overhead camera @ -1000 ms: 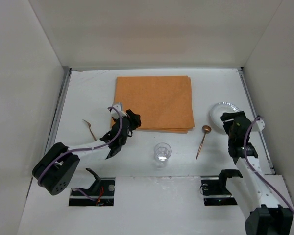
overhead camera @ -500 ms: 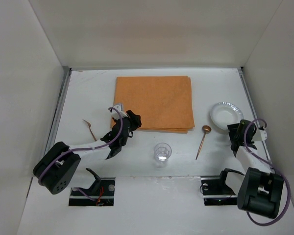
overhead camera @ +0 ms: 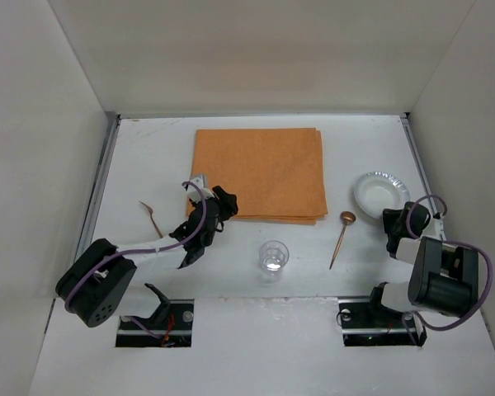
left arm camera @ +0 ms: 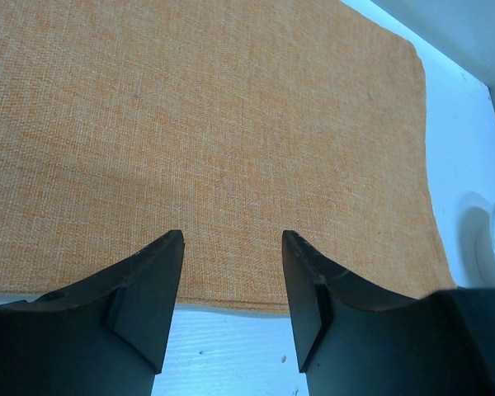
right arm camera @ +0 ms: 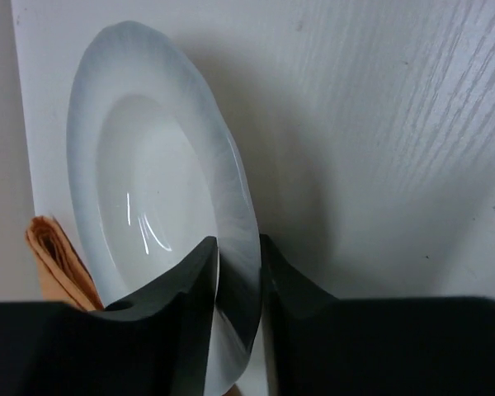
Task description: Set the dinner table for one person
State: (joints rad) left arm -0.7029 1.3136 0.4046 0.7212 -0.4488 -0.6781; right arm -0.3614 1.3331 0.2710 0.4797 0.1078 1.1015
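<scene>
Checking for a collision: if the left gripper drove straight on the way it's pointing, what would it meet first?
Probably the orange cloth: the left gripper has its open jaws pointing across it from its edge; the height above it is unclear.

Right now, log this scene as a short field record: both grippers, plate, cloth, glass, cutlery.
left gripper: open, holding nothing, at the near left corner of the orange cloth
right gripper: closed on the near rim of the plate
plate: on the dinner table, right of the cloth, apart from it
glass: upright, in front of the cloth
spoon: between glass and plate, bowl end away from the arms
fork: left of the left gripper
</scene>
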